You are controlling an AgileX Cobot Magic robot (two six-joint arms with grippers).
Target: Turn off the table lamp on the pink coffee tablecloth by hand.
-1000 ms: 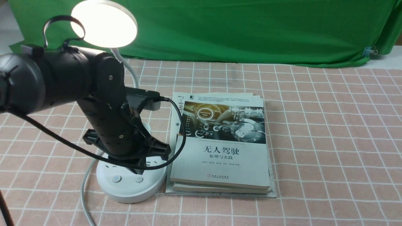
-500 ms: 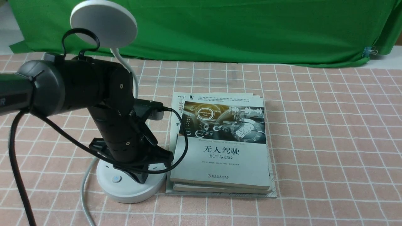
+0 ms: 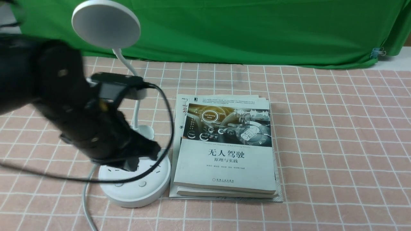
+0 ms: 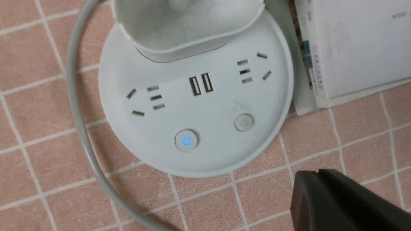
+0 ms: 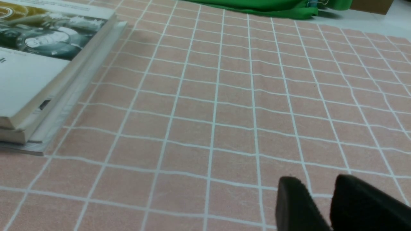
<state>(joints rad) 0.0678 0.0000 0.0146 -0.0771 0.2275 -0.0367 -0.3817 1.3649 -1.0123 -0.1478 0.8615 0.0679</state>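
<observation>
The white table lamp stands at the left on the pink coffee tablecloth (image 3: 321, 128). Its round head (image 3: 106, 24) is dark, with no glow. The hand is my blurred black left arm, whose gripper (image 3: 133, 164) hovers just above the lamp base (image 3: 141, 189). In the left wrist view the left gripper (image 4: 316, 173) is shut and empty. That base shows a blue-lit power button (image 4: 186, 140) and a plain button (image 4: 244, 122). My right gripper (image 5: 319, 184) rests low over bare cloth, its jaws a little apart and empty.
A stack of books (image 3: 224, 150) lies right against the lamp base. The lamp's grey cable (image 3: 85, 199) runs off toward the front edge. A green cloth backdrop (image 3: 257, 32) hangs behind. A black cable from my left arm loops over the base.
The lamp head was glowing one second ago and has been dark since. My left gripper pressed onto the base's right button, then lifted and swung back to the left.
</observation>
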